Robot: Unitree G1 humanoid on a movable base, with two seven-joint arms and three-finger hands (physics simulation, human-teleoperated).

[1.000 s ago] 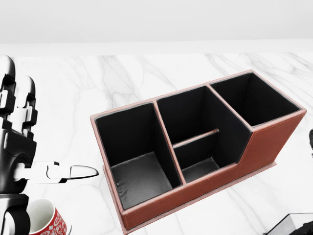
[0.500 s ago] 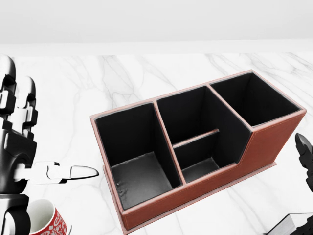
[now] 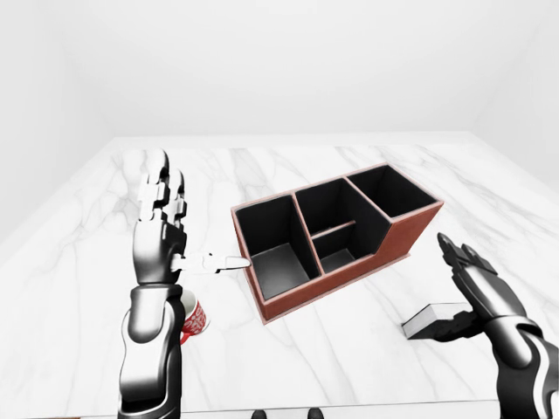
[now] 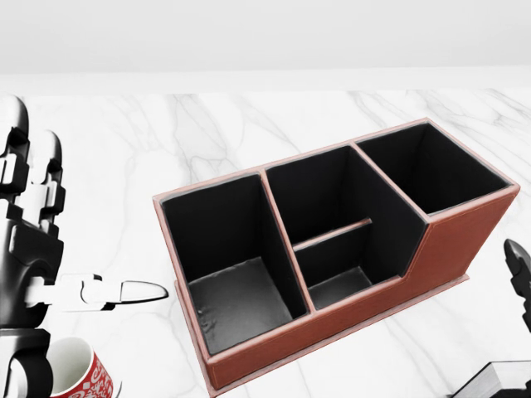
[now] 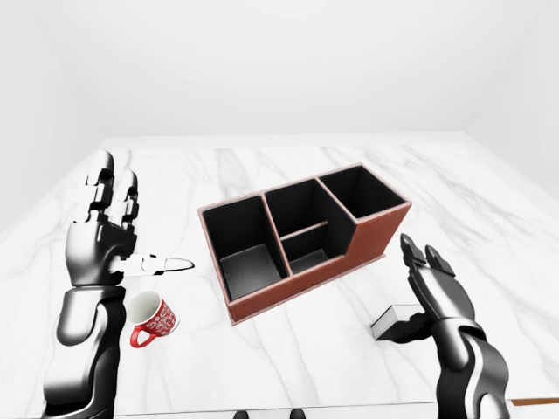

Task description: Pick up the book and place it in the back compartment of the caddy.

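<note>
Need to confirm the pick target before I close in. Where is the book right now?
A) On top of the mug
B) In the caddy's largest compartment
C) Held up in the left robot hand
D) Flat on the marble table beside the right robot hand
D: the book lies on the table, next to the open right robot hand, outside the empty caddy.

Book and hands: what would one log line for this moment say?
book: on table, ungrasped | right hand: open, beside it | left hand: open, raised | caddy: empty
</note>
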